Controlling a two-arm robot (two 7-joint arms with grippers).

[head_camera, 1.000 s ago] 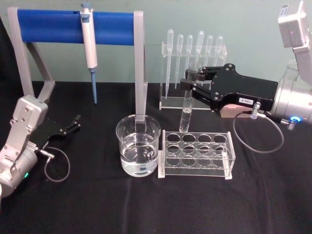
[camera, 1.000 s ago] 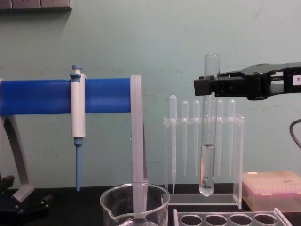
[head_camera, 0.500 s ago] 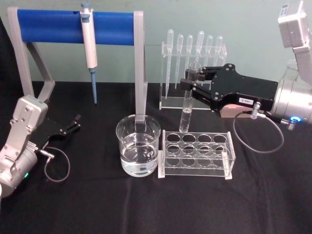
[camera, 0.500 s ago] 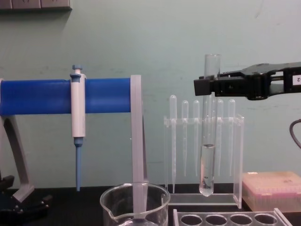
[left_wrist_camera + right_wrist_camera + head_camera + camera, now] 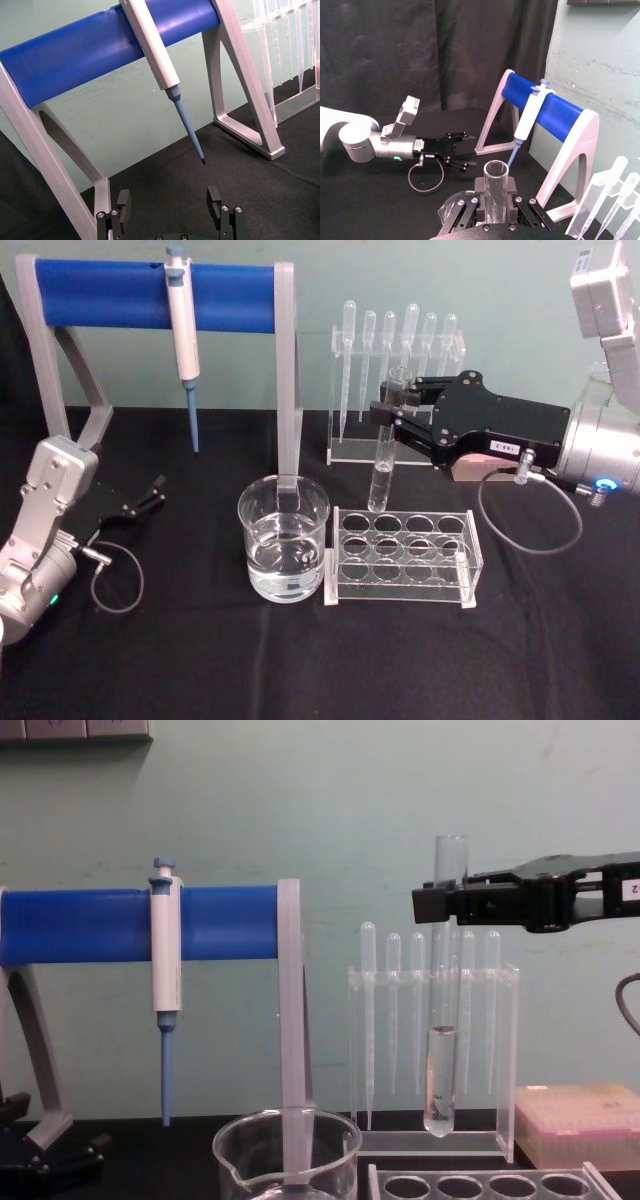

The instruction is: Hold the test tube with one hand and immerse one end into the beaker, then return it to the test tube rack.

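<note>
- Bench [image 5: 300, 660]: black cloth, everything stands on it.
- Grey stand with blue crossbar [image 5: 110, 285]: back left. A white and blue micropipette [image 5: 181, 330] hangs on the bar, tip down.
- Right claw [image 5: 388, 417]: reaches in from the right, level, well above the bench. Clamped on the test tube [image 5: 382, 465] just below its rim. In the right wrist view the claw [image 5: 495, 202] grips the tube [image 5: 495, 185] on both sides.
- Left claw [image 5: 150, 490]: low at the far left of the bench, near the stand's foot. Jaws apart, nothing between them. Left wrist view shows the same gap [image 5: 170, 200].
- Clear pipette rack [image 5: 345, 450]: back centre, behind the tube, with a row of plastic bulb pipettes [image 5: 410, 325] hanging bulbs up.
- Test tube rack [image 5: 402, 558]: front centre right, clear, round holes, just beside the beaker on its right.
- Beaker [image 5: 252, 540]: centre, partly filled with clear liquid, upright. In the chest view its rim [image 5: 285, 1120] sits low, left of the tube.
- Test tube, chest view [image 5: 441, 1070]: long axis vertical, open rim up, round closed end down. Clear liquid in the lower part. The bottom end hangs in the air above the test tube rack, not touching it, off to the right of the beaker and not over it. Cannot tell which hole it is over.
- Pink box [image 5: 580, 1120]: on the bench at the right, under the right claw.
</note>
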